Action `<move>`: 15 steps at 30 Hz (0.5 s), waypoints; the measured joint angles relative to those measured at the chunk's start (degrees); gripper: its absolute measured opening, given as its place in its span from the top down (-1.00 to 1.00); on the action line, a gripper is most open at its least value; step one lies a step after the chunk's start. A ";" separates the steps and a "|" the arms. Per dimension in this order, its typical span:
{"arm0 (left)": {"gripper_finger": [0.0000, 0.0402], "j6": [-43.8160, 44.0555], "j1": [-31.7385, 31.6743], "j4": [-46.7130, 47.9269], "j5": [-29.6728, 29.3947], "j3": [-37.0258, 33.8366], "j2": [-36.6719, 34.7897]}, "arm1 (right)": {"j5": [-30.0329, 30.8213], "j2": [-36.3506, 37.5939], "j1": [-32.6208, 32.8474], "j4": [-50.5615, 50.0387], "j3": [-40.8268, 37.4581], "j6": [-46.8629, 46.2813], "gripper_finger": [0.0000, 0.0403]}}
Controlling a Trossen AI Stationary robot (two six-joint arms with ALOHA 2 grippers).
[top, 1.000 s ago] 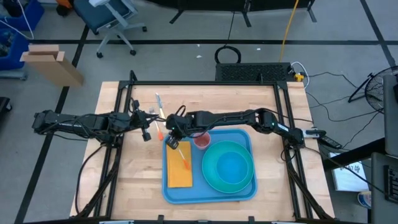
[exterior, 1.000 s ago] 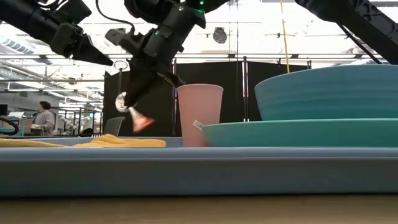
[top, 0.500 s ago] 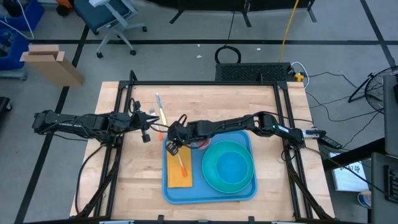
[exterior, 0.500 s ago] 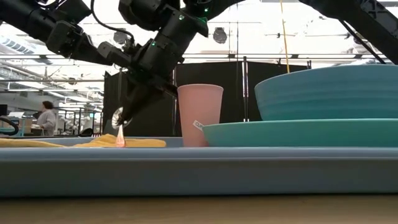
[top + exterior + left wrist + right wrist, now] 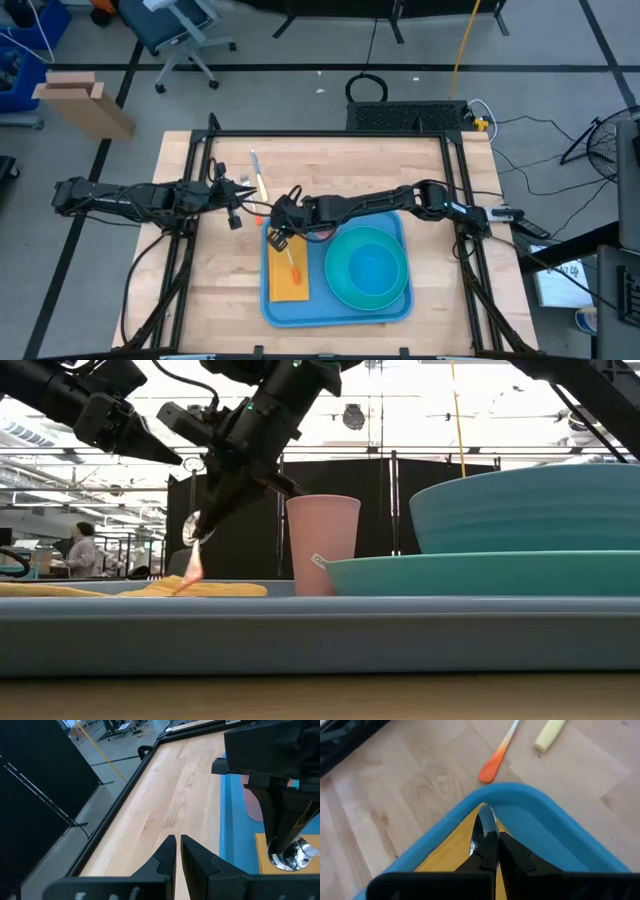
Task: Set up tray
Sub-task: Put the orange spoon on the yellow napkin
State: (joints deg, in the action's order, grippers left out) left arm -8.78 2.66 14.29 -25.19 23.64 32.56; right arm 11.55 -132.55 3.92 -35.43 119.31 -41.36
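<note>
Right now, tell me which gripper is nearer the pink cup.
Right. The right gripper hangs over the tray's far left corner, shut on a spoon, just beside the pink cup. The left gripper waits shut over bare table, left of the tray.

Both grippers (image 5: 234,207) (image 5: 277,235) closed — arms extended

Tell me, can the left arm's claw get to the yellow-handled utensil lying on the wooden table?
Probably yes. The left claw hovers above bare wood, shut and empty, close beside the yellow-handled utensil, with nothing between them. The right claw is busy over the blue plastic tray.
</note>
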 joint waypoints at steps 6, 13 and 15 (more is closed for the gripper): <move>0.85 0.00 0.00 0.01 0.20 0.00 0.00 | -1.70 -0.19 -0.60 0.95 0.00 4.65 1.00; 0.85 -0.17 0.00 0.02 0.20 0.00 0.00 | -2.68 -0.24 -1.39 1.63 -0.19 6.48 1.00; 0.85 -0.17 0.00 0.02 0.20 0.00 0.00 | -2.74 -0.24 -1.32 2.44 -1.09 5.59 1.00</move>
State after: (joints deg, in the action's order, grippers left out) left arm -8.95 2.66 14.31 -24.99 23.64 32.56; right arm 8.81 -132.79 2.60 -32.99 118.22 -35.77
